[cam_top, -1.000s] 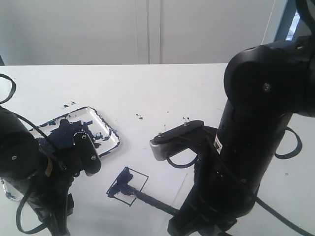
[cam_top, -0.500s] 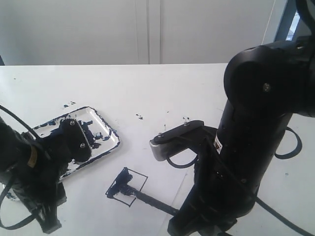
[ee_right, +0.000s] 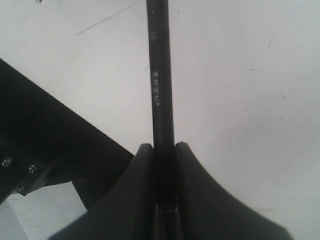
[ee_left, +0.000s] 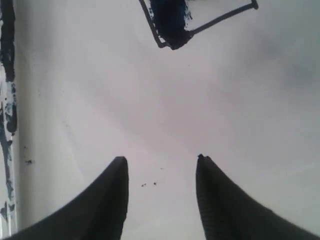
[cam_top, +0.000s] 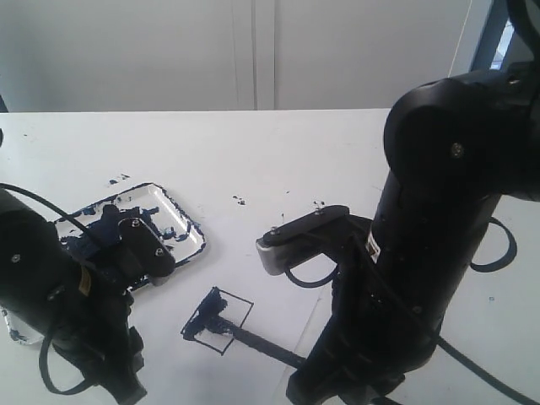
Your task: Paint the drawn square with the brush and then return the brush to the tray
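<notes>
right wrist view: right tool (ee_right: 163, 146) pinches the brush (ee_right: 159, 75); left tool (ee_left: 160, 158) gapes empty.

The right gripper (ee_right: 164, 146) pinches the brush (ee_right: 159, 75), its fingers (ee_right: 200, 190) tight against both sides of the black handle. From the grip, the handle runs toward 12 o'clock over a white surface (ee_right: 240, 100). A black arm part (ee_right: 55, 135) lies at 8 o'clock.

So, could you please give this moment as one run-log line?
step: painting | right gripper: shut on brush | brush tip: on drawn square, partly painted | left gripper: open, empty | tray: no brush
</notes>
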